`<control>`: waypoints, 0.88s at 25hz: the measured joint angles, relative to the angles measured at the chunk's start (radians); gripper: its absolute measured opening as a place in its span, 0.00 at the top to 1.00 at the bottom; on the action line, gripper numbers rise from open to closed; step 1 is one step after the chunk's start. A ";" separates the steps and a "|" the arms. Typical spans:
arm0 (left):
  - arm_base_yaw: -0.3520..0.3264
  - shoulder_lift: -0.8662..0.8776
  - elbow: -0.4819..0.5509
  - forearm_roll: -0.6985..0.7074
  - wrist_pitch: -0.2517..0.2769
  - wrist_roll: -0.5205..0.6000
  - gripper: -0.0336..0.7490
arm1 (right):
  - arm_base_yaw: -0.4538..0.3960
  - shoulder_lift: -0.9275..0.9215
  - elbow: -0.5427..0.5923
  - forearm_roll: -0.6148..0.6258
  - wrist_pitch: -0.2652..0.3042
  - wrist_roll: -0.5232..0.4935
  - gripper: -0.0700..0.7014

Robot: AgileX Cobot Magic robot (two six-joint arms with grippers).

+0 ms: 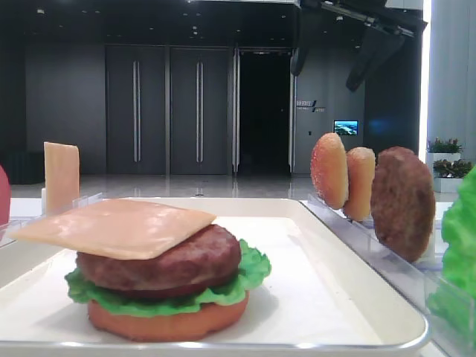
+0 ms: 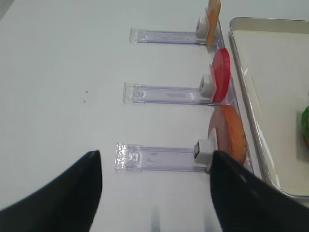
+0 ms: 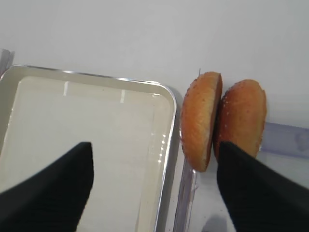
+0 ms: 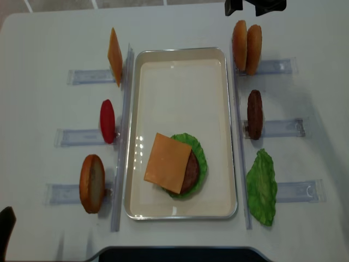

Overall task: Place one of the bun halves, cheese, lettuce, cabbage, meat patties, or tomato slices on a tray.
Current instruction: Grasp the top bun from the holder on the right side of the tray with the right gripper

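Jaws of right gripper (image 3: pixel 154 188) spread wide, empty, above bun halves (image 3: pixel 223 120) standing touching in holder beside tray (image 3: pixel 166 145); left gripper (image 2: pixel 155 193) likewise open; risk: closing astride both, dragging neighbour off, or clipping tray rim.

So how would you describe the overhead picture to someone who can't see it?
A white tray holds a half-built burger: bottom bun, lettuce, patty, and a cheese slice on top. Spare buns, patty, lettuce, tomato and cheese stand in clear racks on both sides.
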 joint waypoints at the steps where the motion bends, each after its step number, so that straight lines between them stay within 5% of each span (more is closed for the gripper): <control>1: 0.000 0.000 0.000 0.000 0.000 0.000 0.27 | 0.000 0.010 0.000 0.000 0.000 -0.005 0.22; 22: 0.000 0.000 0.000 0.000 0.000 -0.001 0.27 | -0.001 0.107 0.000 -0.026 -0.058 -0.069 0.22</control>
